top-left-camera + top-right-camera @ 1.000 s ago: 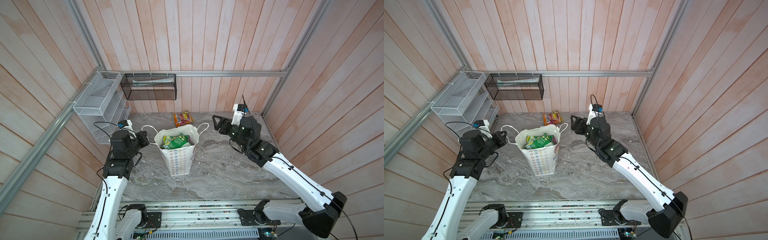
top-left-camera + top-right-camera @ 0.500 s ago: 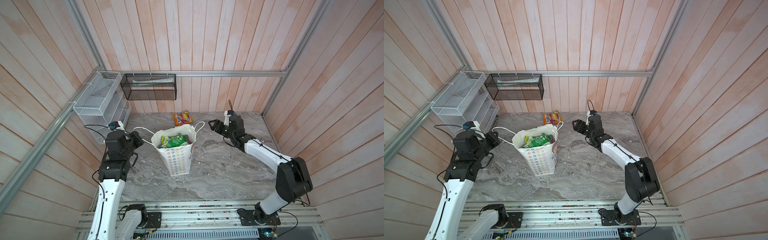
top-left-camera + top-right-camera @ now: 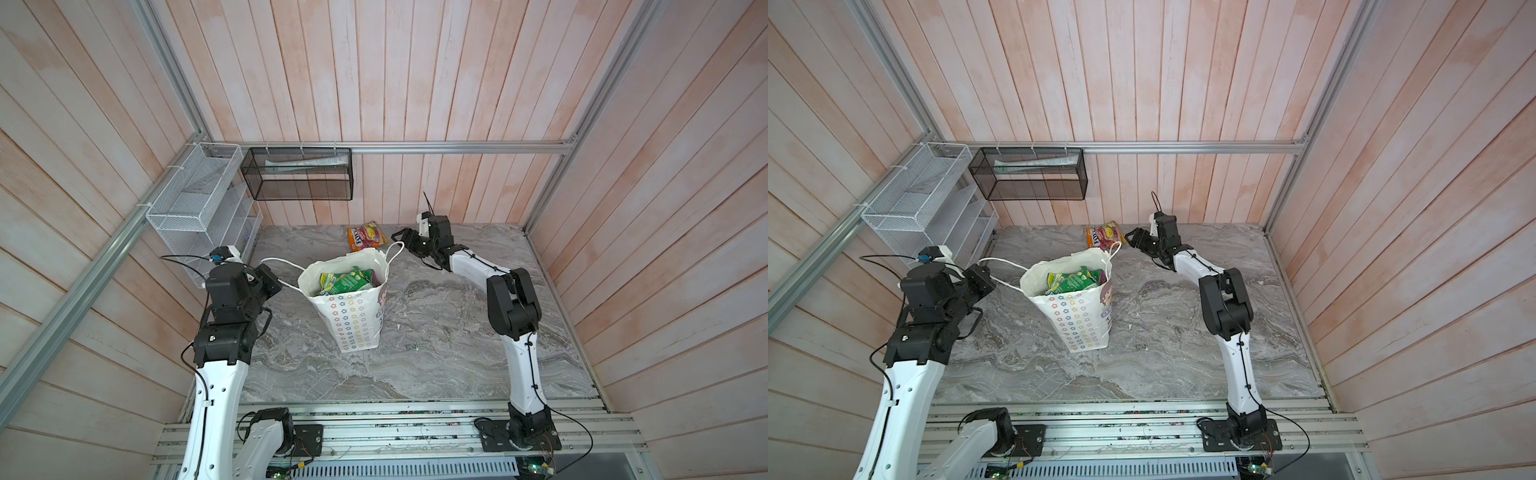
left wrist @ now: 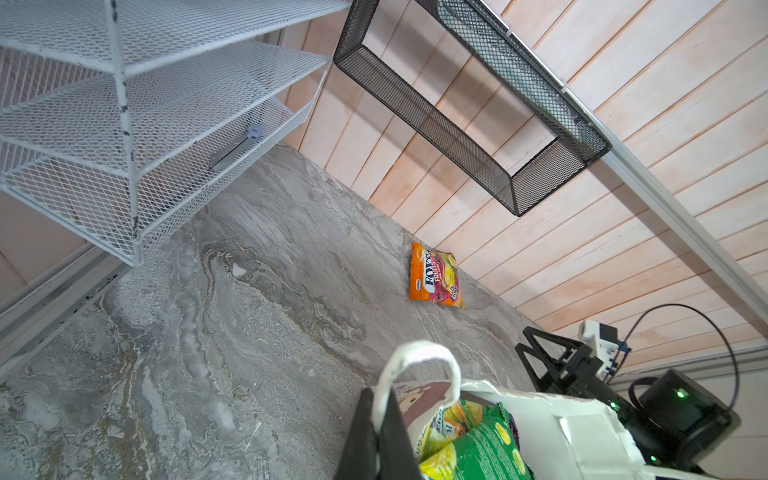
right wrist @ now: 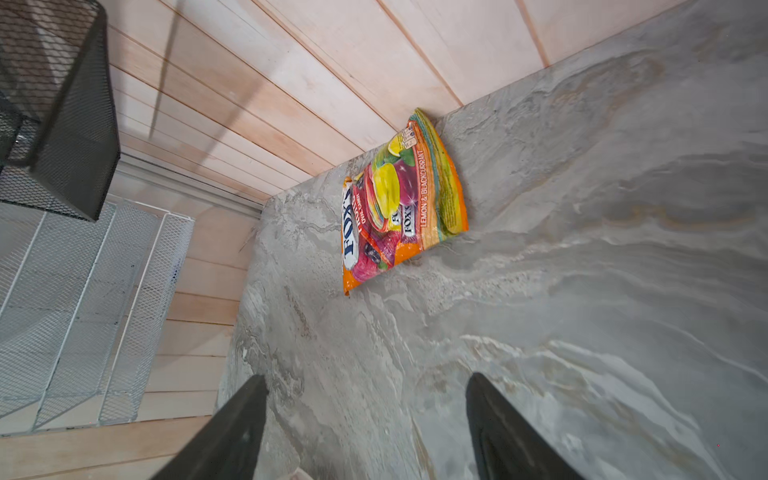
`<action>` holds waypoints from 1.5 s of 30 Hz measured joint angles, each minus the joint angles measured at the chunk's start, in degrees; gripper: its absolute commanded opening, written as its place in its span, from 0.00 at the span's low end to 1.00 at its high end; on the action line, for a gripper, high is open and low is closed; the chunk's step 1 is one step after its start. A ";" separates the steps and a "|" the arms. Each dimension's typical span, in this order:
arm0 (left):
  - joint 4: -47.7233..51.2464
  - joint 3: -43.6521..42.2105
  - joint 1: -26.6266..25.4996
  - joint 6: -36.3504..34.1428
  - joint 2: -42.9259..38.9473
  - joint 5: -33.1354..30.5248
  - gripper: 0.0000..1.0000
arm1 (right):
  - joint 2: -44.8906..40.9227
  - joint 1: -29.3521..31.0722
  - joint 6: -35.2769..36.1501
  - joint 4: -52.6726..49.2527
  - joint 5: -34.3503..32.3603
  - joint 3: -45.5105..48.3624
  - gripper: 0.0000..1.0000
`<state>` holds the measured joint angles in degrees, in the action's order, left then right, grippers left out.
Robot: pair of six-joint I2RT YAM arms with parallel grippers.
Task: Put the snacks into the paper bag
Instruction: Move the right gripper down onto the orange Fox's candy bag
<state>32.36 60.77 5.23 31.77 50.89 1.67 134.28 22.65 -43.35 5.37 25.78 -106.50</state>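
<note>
One packet [image 3: 367,237] lies at twelve o'clock from the bag [image 3: 355,324], several more inside; left gripper [image 3: 276,283] pinches one handle [image 4: 419,348], right gripper [image 5: 365,378] gapes empty.

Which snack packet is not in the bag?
The orange packet, lying on the table by the back wall; the green packets are inside the bag.

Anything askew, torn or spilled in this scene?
The paper bag appears tilted toward the left pincer, which is shut on its cord handle. Its rim looks crumpled and ragged. One orange packet lies outside by the back wall. Nothing spilled.
</note>
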 measured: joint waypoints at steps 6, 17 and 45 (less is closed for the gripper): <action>0.98 0.02 0.52 0.63 0.04 -1.05 0.00 | 12.37 0.00 0.09 -6.62 2.82 -16.15 0.77; 0.90 0.02 1.16 0.66 0.48 0.11 0.00 | 25.27 -0.09 -1.44 -10.54 5.05 -31.89 0.77; -2.34 -0.04 2.40 0.76 1.44 6.80 0.00 | 24.70 -0.48 -7.65 -4.02 3.26 -29.18 0.66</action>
<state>30.02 60.73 7.64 32.53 52.34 8.47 158.98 22.17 -51.00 1.34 29.04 -135.68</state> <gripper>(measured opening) 0.049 0.646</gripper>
